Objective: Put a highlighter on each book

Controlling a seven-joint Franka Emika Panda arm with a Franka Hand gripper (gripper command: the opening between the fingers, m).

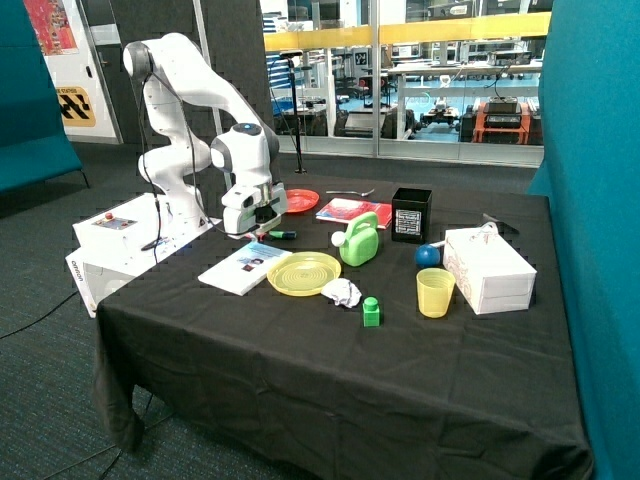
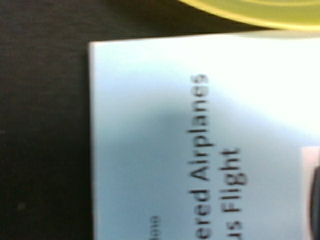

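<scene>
Fingers [image 1: 250,228] (grip unclear, cannot tell) hover over white book [image 1: 242,267] beside empty yellow plate [image 1: 303,272].

The end effector [image 1: 262,216] hangs above the white book [image 1: 243,267], beside a green highlighter [image 1: 282,235].

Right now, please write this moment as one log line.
gripper: above white book | highlighter: on table | red book: bare

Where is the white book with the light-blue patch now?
In the outside view, the thin white book lies flat on the black tablecloth, touching the yellow plate, below the gripper.
</scene>
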